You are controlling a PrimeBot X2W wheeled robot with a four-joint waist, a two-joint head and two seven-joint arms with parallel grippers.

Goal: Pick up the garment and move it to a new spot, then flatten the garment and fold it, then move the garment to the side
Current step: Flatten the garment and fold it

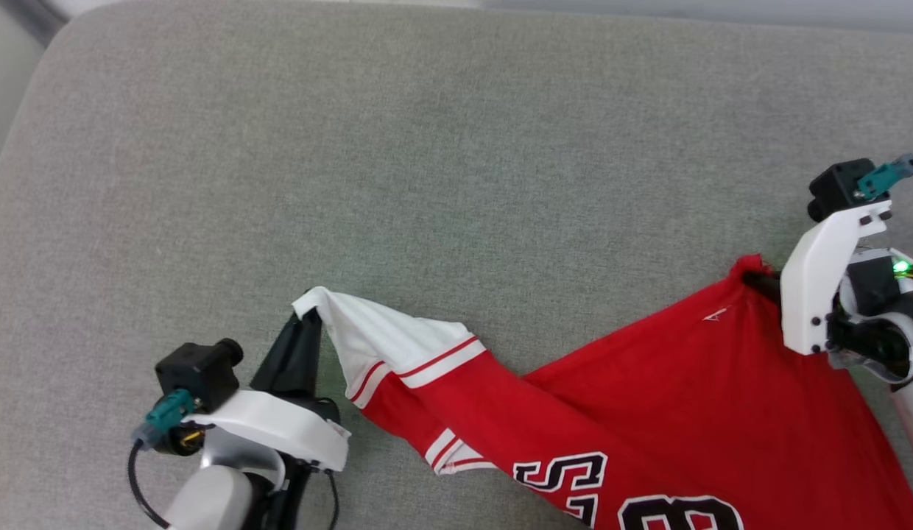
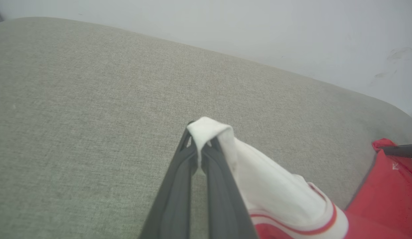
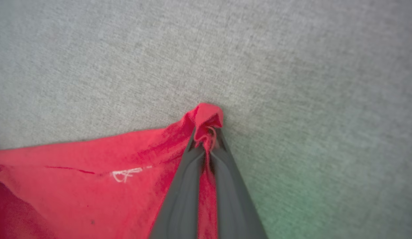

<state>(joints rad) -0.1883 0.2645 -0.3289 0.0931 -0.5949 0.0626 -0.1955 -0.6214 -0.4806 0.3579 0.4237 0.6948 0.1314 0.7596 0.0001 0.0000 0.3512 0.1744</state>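
Note:
The garment (image 1: 648, 397), a red jersey with white sleeves and black lettering, stretches across the lower right of the grey surface in the head view. My left gripper (image 1: 309, 313) is shut on the tip of a white sleeve (image 2: 209, 131), with fabric folded over its fingertips. At the right, my right gripper (image 1: 758, 278) is shut on a red corner of the garment (image 3: 206, 121), the cloth bunched between its fingers. The cloth sags between the two grips. Its lower part runs off the bottom edge of the head view.
The grey upholstered surface (image 1: 427, 147) extends far up and to the left of the garment. A pale wall (image 2: 259, 26) rises behind its rounded far edge in the left wrist view.

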